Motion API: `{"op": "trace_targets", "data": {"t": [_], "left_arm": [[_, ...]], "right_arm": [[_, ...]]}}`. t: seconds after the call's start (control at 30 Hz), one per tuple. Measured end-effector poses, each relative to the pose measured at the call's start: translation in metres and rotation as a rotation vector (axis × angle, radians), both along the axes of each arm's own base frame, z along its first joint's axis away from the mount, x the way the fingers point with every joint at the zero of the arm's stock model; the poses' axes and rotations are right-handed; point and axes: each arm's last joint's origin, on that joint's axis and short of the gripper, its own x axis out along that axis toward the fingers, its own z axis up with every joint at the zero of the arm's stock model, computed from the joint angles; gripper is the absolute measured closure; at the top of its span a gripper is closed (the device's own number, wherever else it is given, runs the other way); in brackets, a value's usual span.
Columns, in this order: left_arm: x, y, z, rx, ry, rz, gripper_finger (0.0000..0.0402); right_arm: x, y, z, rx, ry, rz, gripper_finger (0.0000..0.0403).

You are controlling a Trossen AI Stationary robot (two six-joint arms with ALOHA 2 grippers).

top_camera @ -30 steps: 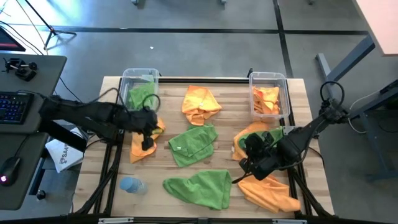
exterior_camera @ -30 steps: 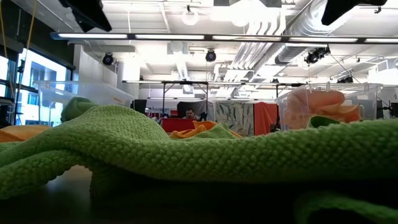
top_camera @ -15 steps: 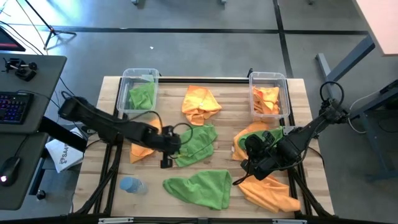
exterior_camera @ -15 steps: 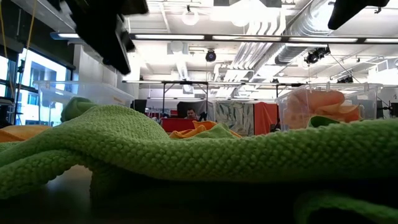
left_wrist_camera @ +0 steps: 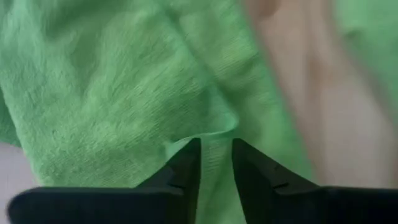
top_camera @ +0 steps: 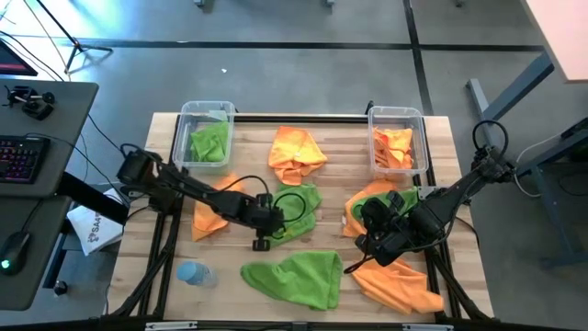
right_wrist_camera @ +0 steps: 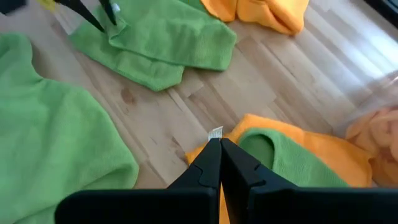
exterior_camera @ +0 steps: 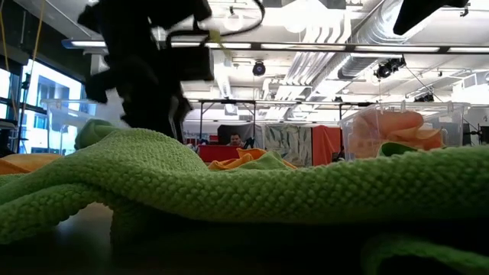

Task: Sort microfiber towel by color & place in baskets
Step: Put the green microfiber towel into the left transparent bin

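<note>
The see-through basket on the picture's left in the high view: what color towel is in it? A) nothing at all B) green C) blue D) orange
B: the high view shows a green towel bunched inside the left basket, while the other basket holds orange towels.

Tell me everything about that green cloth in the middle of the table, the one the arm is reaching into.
The green cloth is a soft, fuzzy microfiber towel, lying rumpled and folded over itself on the wooden table, near its middle. The left gripper is down on it, jaws slightly apart astride a raised fold. A dark cable loops above it.
</note>
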Motion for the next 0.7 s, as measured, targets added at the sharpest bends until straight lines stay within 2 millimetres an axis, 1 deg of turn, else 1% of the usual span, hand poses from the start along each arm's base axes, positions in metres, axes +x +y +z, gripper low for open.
{"op": "trace_targets", "data": {"t": [0.1,0.2,0.43,0.53,0.6,0.67,0.7], "left_arm": [[0.003,0.005,-0.01,0.009,0.028,0.03,0.0295],[0.005,0.01,-0.019,0.013,0.055,0.057,0.0283],[0.008,0.011,-0.028,0.025,0.074,0.068,0.0281],[0.008,0.011,-0.028,0.024,0.07,0.068,0.0301],[0.008,0.011,-0.026,0.022,0.06,0.069,0.0333],[0.008,0.012,-0.025,0.023,0.053,0.072,0.0376],[0.009,0.013,-0.024,0.016,0.051,0.073,0.0388]], "right_arm": [[0.0,0.0,0.0,-0.016,0.007,0.017,0.0403],[0.0,0.0,0.0,-0.02,0.01,0.025,0.0403],[0.0,0.0,0.0,-0.006,0.002,0.006,0.0403],[0.0,0.0,0.0,-0.006,0.002,0.006,0.0403],[0.0,0.0,0.0,-0.007,0.003,0.008,0.0403],[0.0,0.0,0.0,-0.016,0.002,0.013,0.0403],[0.0,0.0,0.0,-0.024,-0.001,0.013,0.0403]]}}
